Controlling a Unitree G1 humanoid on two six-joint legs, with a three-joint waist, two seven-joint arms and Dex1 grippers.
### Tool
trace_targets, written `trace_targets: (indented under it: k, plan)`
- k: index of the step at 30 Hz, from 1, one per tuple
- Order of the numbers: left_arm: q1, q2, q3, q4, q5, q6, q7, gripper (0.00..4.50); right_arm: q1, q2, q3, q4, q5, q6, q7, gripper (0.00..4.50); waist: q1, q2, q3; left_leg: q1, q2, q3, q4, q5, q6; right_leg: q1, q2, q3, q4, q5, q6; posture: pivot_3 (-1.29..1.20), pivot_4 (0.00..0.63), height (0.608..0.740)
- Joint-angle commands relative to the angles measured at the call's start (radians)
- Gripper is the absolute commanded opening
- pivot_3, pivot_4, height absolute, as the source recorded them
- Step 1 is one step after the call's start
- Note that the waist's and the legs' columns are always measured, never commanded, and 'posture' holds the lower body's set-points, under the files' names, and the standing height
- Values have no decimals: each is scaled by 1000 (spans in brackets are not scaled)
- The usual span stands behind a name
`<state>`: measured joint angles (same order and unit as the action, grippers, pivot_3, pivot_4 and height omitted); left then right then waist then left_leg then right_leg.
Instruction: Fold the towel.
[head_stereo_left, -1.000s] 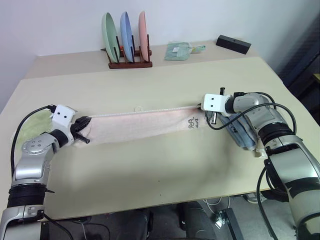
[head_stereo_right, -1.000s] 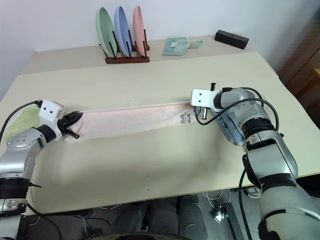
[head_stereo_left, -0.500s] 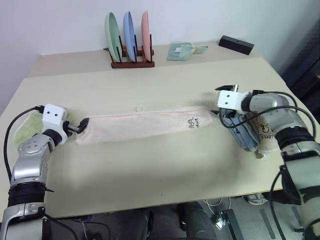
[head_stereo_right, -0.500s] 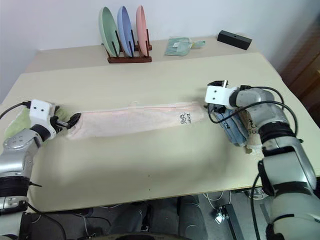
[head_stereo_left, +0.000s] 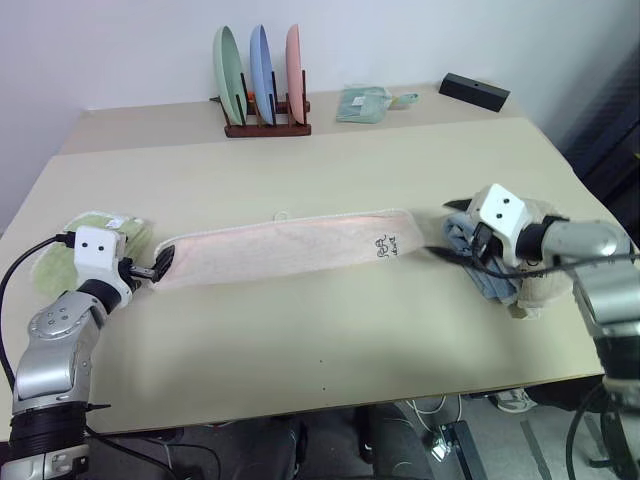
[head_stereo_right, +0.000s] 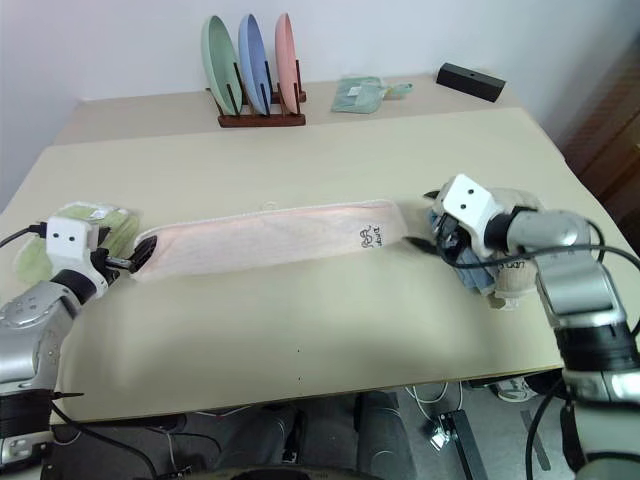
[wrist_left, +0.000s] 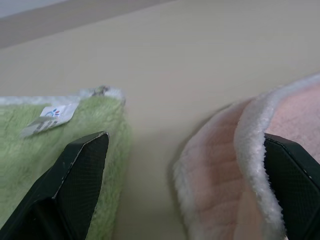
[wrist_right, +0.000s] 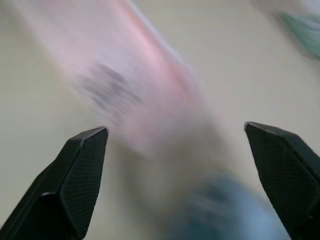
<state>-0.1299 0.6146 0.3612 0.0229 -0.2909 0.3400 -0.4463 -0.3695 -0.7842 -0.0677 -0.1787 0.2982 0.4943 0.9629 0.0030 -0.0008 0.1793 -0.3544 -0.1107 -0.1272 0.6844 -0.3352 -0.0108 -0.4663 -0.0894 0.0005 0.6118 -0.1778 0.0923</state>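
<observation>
Your towel lies stretched out in a long strip across the middle of the desk, its small dark printed mark near the end on your right. Both grippers are wide open and hold nothing — the left gripper sits at the towel's left end, one finger over the pink cloth, the right gripper just beyond its right end, apart from the cloth.

Watch the neighbours at each end. On the left a light green cloth lies close to the towel's end; if you reach in low and a little off line, you could well pinch green terry together with the pink, or instead of it. On the right, a bluish folded cloth and a beige towel are piled right under the right arm, so a careless sweep could drag them onto the strip or snag one in the jaws. The strip also already looks doubled lengthwise — grab only the upper layer and the fold will probably peel open as you lift.

The head views give you the whole layout: the strip's full length, both ends, the plate rack far off at the back. They don't show how the left end is built. The left wrist view does — the whitish trimmed edge curling over the pink layer, a bare gap of desk, then the green cloth with its small label beside one finger. The right wrist view is too smeared to judge the edge there.
</observation>
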Motion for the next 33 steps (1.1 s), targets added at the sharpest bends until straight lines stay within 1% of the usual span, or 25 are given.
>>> trace_targets:
  k: [1,3,4,6,10,13,16,19,22,26,29,31,33]
  plan:
    - [-27,28,-28,8,36,-36,-19,4500,55,67,-82,-150,178,279,-103,4474,7,0,0,0,0,0,0,0,0,0,0,0,0,0,0,0,150,727]
    - [-44,25,-32,14,39,-63,-25,4500,84,125,-105,-182,232,424,-191,4474,12,-3,-2,0,0,0,1,0,0,1,0,0,0,0,0,0,150,727]
    - [-54,19,-24,9,31,-87,-29,4500,86,178,-131,-183,251,509,-264,4474,13,-3,-2,0,0,-1,1,0,0,1,0,0,0,0,0,0,150,727]
    - [-71,3,-2,-8,7,-128,-32,4500,84,258,-176,-180,278,619,-372,4474,12,-3,-2,0,0,-1,1,0,0,1,0,0,0,0,0,0,150,727]
    - [-85,-37,28,-91,-62,-169,-48,4500,56,420,-288,-153,298,755,-562,4474,11,-3,-2,-1,0,-1,1,0,0,0,-1,0,0,1,-1,0,150,727]
    - [-38,-34,-32,-203,-98,-120,-108,4500,9,508,-362,-107,291,804,-670,4474,6,-3,-2,0,0,0,1,0,0,0,0,0,0,1,-1,0,150,727]
    - [13,-18,-87,-284,-109,-82,-163,4500,-30,553,-402,-74,287,814,-733,4474,6,-2,-3,1,0,0,0,0,0,0,0,0,1,1,-1,0,150,727]
    - [52,-8,-144,-322,-77,-61,-177,4500,-68,583,-425,-22,282,800,-779,4474,6,-3,-4,1,0,1,0,0,0,1,1,0,1,1,-1,0,150,727]
    - [61,-19,-163,-333,-67,-61,-167,4500,-104,613,-453,24,288,789,-815,4474,7,-4,-5,2,0,1,0,0,0,2,2,0,1,1,-1,0,150,727]
    - [60,-49,-182,-368,-104,-28,-167,4500,-141,642,-477,87,291,762,-853,4474,6,-5,-6,3,0,1,0,0,0,2,2,0,1,1,-1,0,150,727]
    - [91,-37,-240,-439,-129,10,-221,4500,-166,666,-487,124,298,741,-880,3611,3,-5,-7,3,0,1,0,0,0,2,2,0,1,1,-1,0,150,727]
    - [100,-35,-256,-460,-136,27,-231,4500,-168,669,-484,128,304,736,-890,2670,2,-5,-7,3,0,1,0,0,0,2,2,0,0,1,-1,0,150,727]
    - [116,-27,-276,-476,-130,35,-248,4500,-167,672,-484,125,318,736,-896,1576,0,-5,-7,3,0,1,0,0,0,2,2,0,1,1,-1,0,150,727]
